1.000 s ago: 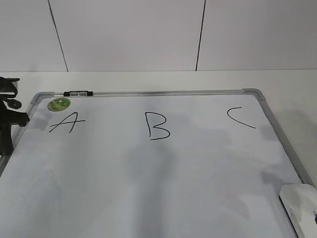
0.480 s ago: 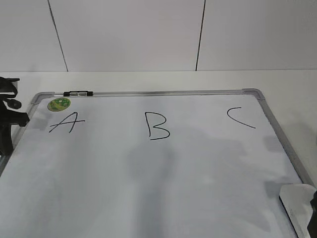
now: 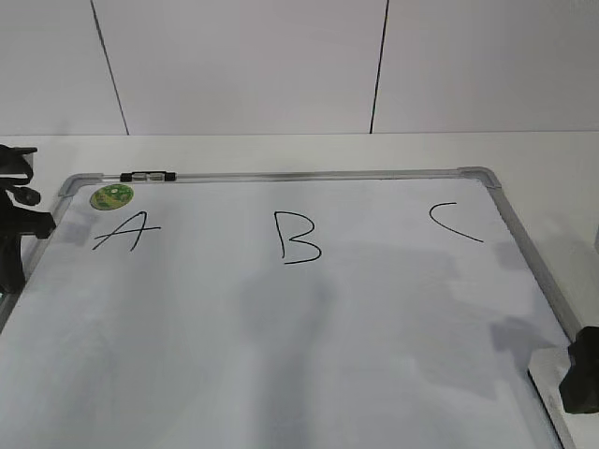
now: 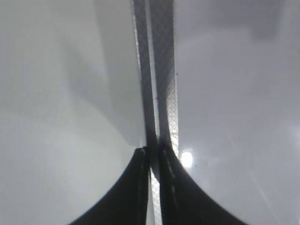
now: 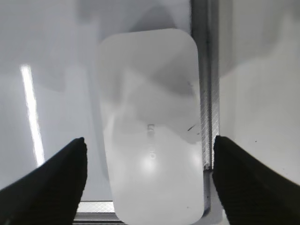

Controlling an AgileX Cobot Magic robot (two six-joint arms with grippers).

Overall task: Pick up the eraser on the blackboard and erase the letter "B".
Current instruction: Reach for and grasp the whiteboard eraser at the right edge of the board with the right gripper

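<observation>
A: Where is the eraser (image 5: 150, 140) relative to our right gripper (image 5: 149, 161)?

B: Directly beneath it. In the right wrist view the white block sits between the two dark fingers (image 5: 51, 180), which are spread wide and grasping nothing, one to each side of its width. Its long axis runs away from the wrist, parallel to the frame rail it lies against.

A: So the fingers would close across the short side?

B: We judge so. The right-hand finger is over the frame rail, though, so we may catch metal as we come down.

A: And on the blackboard (image 3: 281, 355)?

B: The eraser (image 3: 547, 374) is at the near right corner, mostly hidden by the right gripper (image 3: 582, 371). The letter "B" (image 3: 298, 237) is up in the middle, well apart, away to the left and farther back.

A: The left gripper (image 4: 153, 187)?

B: Its fingers are pressed nearly together, holding nothing, over the left frame edge. It's far from the eraser, so the right arm is ours for the pick.

A: Any containers?

B: None we can see.
</observation>
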